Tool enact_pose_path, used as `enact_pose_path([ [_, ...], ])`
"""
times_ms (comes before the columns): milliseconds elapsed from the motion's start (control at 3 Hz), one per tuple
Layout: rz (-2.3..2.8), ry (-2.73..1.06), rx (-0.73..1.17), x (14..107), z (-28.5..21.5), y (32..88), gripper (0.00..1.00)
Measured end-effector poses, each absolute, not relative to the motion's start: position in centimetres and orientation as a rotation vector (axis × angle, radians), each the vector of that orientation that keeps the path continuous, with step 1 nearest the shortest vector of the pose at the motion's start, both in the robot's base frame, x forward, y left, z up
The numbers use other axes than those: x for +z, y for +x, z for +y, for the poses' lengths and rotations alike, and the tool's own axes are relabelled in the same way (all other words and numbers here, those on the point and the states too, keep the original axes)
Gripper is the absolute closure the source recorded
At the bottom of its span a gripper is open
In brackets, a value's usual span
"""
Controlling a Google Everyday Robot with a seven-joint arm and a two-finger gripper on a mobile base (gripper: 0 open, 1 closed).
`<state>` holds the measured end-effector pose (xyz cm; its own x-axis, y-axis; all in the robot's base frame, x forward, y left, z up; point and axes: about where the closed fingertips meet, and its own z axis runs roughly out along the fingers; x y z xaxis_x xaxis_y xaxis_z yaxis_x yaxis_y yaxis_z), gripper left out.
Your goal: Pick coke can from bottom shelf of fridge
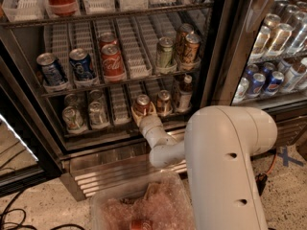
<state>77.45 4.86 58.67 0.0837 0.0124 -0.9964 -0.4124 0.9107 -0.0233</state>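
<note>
In the camera view, your gripper (pixel 143 113) is inside the fridge (pixel 218 56), at the front edge of the bottom shelf (pixel 118 110), and it is grasping the coke can (pixel 142 102). The pale fingers (pixel 135 115) sit against the can's left and right sides, low on its body, with the silver top showing above them. The can stands upright in its lane, about midway along the shelf. A darker brownish can (pixel 163 102) stands just beside it on the right, with a dark bottle (pixel 183 92) past that. Two silver cans (pixel 86 115) stand well to the left. The white arm (pixel 225 166) reaches in from the lower right and fills much of the foreground. A clear plastic bin (pixel 144 202) sits on the floor in front of the fridge.

You seem to be at the end of the grasp step. The can is held but looks not yet lifted, with its bottom down in the lane. The next move calls for a small lift to free it from the lane's front lip, then a straight pull back toward you. Keep the wrist level so the can stays upright. Watch the brownish can on the right, which is close enough to be nudged if you swing sideways. Also keep the top of the can below the rack above.
</note>
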Motion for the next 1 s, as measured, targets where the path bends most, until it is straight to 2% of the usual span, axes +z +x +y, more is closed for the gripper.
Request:
enact_pose_path([
  [1000,1.348,-0.472,0.327,64.3,4.2,77.4,1.0],
])
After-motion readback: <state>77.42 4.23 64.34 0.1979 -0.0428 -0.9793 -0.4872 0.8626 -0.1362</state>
